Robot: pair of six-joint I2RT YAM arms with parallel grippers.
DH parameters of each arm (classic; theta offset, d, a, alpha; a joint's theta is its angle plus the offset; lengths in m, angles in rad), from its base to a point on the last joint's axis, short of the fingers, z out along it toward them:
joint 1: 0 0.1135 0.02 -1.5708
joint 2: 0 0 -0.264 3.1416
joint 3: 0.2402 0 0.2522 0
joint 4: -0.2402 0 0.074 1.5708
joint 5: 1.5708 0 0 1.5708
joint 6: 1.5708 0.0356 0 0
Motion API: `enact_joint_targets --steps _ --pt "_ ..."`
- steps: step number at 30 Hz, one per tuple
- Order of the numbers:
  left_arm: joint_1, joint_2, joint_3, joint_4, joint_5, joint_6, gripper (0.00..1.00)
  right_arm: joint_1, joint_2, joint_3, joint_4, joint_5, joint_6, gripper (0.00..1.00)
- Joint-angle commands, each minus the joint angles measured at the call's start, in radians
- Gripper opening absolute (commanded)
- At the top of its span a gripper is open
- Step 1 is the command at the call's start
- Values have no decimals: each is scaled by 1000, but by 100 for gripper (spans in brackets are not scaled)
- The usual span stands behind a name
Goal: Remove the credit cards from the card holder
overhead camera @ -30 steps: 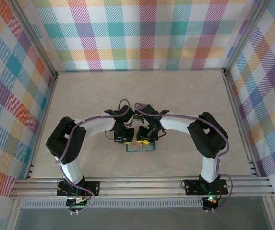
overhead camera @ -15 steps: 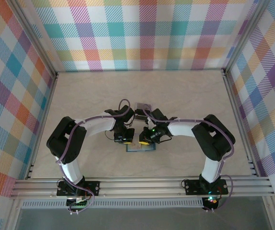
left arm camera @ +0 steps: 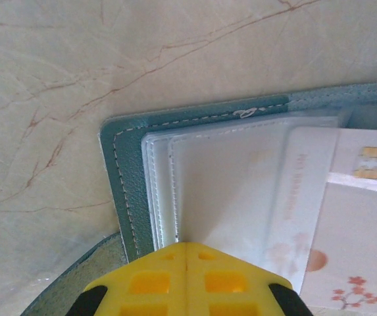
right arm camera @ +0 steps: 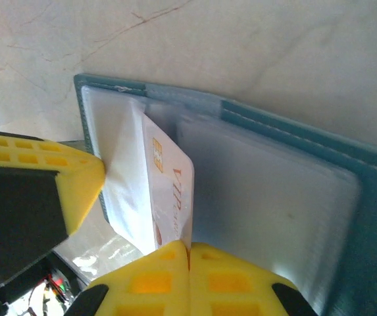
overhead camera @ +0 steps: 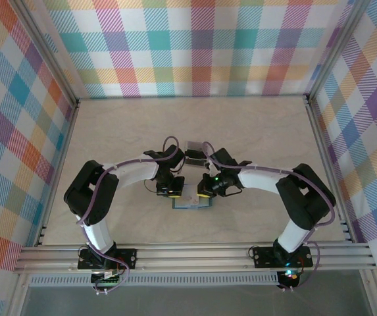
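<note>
1. In the left wrist view the left gripper [left arm camera: 187,253] sits at the bottom centre. Its yellow fingers are pressed together with nothing between them, and their tip rests at the left edge of the clear sleeves [left arm camera: 227,184].
2. The card holder [left arm camera: 125,164] lies open and flat on the marbled table [left arm camera: 56,79]. Its teal stitched border runs up the left and across the top of that frame.
3. In the right wrist view the right gripper [right arm camera: 188,253] is at the bottom centre, jaws closed on the lower corner of a white credit card [right arm camera: 172,178].
4. That card has a gold chip and stands tilted, partly out of the sleeve on the left half of the holder.
5. In the top view both grippers meet over the holder at the lower middle of the frame, just beside each other.
6. A small pale rectangle [overhead camera: 195,144] lies just above the wrists; it is too small to tell whether it is a card.
7. Bare tabletop spreads to the upper left, upper right and both sides. The plaid walls [overhead camera: 195,46] and the metal rail [overhead camera: 195,253] at the bottom are well apart from the holder.
</note>
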Motion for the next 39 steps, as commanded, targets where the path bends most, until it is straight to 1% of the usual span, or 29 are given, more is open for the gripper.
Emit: enact_joint_targets --steps 1,3,5,8,10,14,17,20,21,22,25,29,33,35,39 --pt "-20 6 -45 -35 -8 -18 0 -10 -47 24 -147 59 -81 6" --pt "-22 -7 -51 -24 1 -30 0 -10 -72 46 -193 73 -112 6" --pt "-22 -21 -53 -17 1 -44 0 -12 -103 62 -226 97 -134 2" --pt "-21 -46 -45 -23 -17 -56 0 -12 -155 72 -226 128 -164 0" --pt "-21 -62 -34 -34 -37 -57 0 -15 -163 106 -257 156 -205 0" --pt "-21 -88 -8 -61 -69 -53 0 -15 -145 221 -337 235 -333 0" --pt "-16 -107 -2 -71 -80 -50 0 -17 -130 293 -333 303 -465 0" --pt "-5 -123 -4 -78 -92 -44 0 -21 -78 376 -330 329 -644 0" --pt "0 -128 -7 -82 -94 -41 0 -22 -49 416 -340 358 -705 0" --pt "6 -134 -11 -83 -95 -41 0 -22 -21 453 -358 389 -746 0" --pt "21 -154 -32 -78 -92 -41 0 -28 84 604 -435 424 -925 0" --pt "33 -176 -59 -75 -89 -36 0 -47 211 777 -505 425 -1141 0" --pt "41 -201 -85 -85 -104 -30 0 -67 303 916 -572 409 -1303 0" --pt "45 -213 -97 -82 -101 -31 0 -73 347 984 -609 421 -1365 0" --pt "47 -216 -112 -68 -85 -40 0 -86 431 1117 -698 426 -1439 0"
